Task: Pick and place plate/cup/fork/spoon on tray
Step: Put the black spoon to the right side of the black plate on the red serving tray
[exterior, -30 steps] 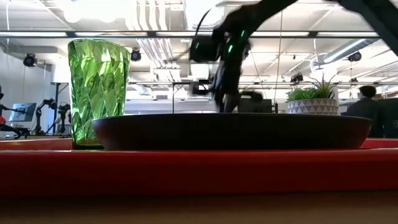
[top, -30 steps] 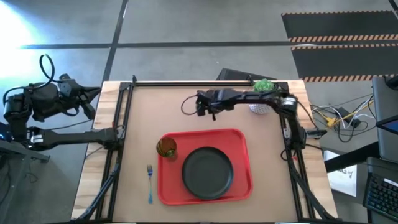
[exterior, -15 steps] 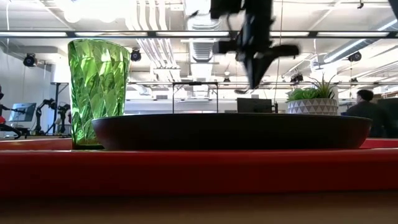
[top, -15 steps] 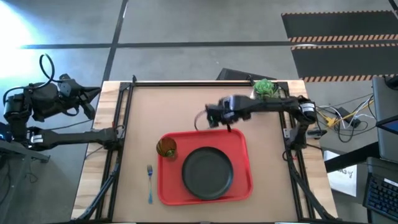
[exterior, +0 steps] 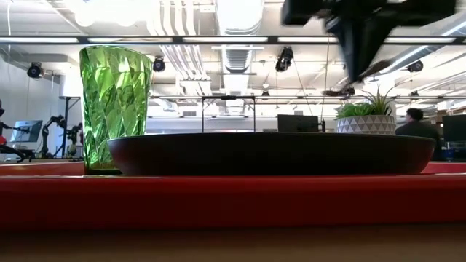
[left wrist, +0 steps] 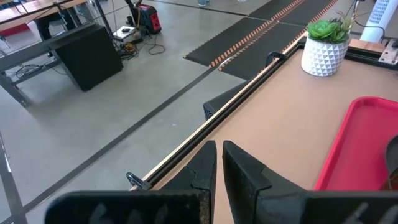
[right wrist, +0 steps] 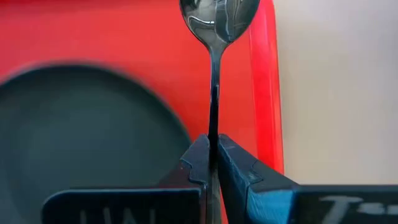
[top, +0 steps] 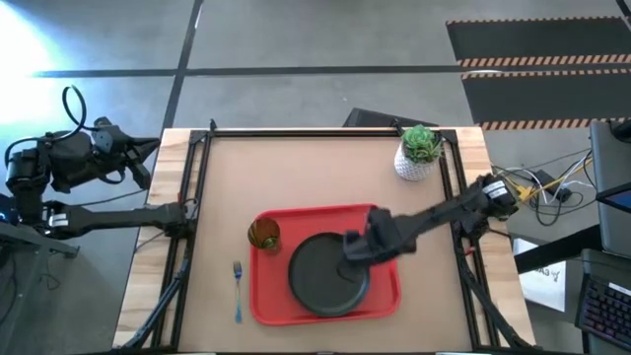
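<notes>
I'm holding the spoon (right wrist: 217,18) clamped in the right gripper (right wrist: 212,152) over the tray (top: 264,296), above the plate (top: 315,281); left gripper (left wrist: 216,163) jaws closed, parked off the table (top: 296,168).

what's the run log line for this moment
right gripper: shut on spoon, over plate | left gripper: shut, parked off table | tray: plate, cup | fork: on table

Right claw (top: 352,252) over plate (top: 320,281) on tray (top: 266,301)

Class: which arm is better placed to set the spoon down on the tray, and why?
Right: its gripper already clamps the spoon above the red tray; the left gripper is parked off the table.
</notes>
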Motion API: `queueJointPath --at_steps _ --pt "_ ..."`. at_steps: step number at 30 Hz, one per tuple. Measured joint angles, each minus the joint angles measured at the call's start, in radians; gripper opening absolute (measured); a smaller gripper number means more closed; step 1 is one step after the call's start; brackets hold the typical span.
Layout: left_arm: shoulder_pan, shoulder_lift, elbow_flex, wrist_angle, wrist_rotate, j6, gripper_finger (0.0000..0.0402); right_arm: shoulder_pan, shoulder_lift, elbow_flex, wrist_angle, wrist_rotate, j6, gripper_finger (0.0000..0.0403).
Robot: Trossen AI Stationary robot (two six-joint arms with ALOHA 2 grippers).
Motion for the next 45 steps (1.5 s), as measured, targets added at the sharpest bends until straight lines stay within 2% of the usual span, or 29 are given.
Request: queueJointPath --at_steps 6,11,21,26,45 --pt "0.0 0.0 0.0 0.0 0.0 0.004 0.0011 0.134 0.0 -0.023 0.004 -0.019 0.24 0.0009" --pt "0.0 0.0 0.0 0.0 0.0 0.007 0.0011 0.193 0.0 -0.071 0.055 -0.021 0.342 0.0009" --pt "0.0 0.0 0.0 0.0 0.0 0.006 0.0011 0.201 -0.001 -0.26 0.322 -0.041 0.293 0.0009" --pt "0.0 0.0 0.0 -0.001 0.0 0.002 0.0011 0.205 -0.002 -0.276 0.331 -0.129 0.228 0.0009" --pt "0.0 0.0 0.0 -0.001 0.0 0.0 0.0011 0.209 0.04 -0.283 0.362 -0.13 0.174 0.0008"
